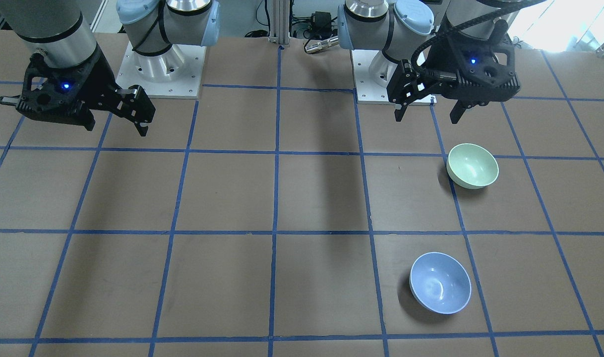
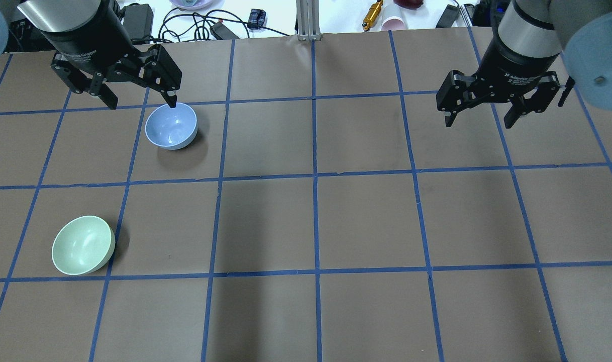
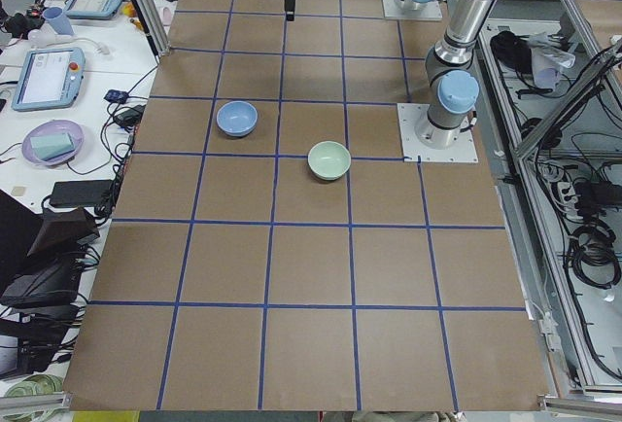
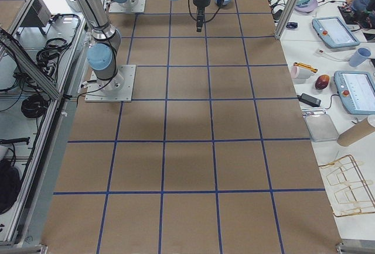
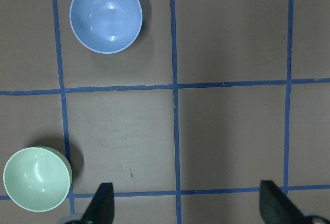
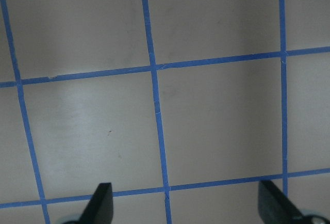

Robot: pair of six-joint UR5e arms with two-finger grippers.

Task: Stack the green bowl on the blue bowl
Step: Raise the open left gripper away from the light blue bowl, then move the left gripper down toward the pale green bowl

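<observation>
The green bowl (image 2: 83, 245) stands upright and empty on the table's left half, near the robot; it also shows in the front view (image 1: 472, 165) and the left wrist view (image 5: 37, 179). The blue bowl (image 2: 171, 125) stands upright and empty farther out, apart from it; it also shows in the front view (image 1: 441, 282) and the left wrist view (image 5: 105, 22). My left gripper (image 2: 142, 103) is open and empty, held high above the table; in the front view (image 1: 427, 118) it hangs on the robot's side of the green bowl. My right gripper (image 2: 479, 123) is open and empty, high over the right half.
The brown table top (image 2: 316, 221) carries a grid of blue tape lines. Both arm bases (image 1: 155, 64) stand at the robot's edge. Cables and small items (image 2: 371, 15) lie on a white bench beyond the far edge.
</observation>
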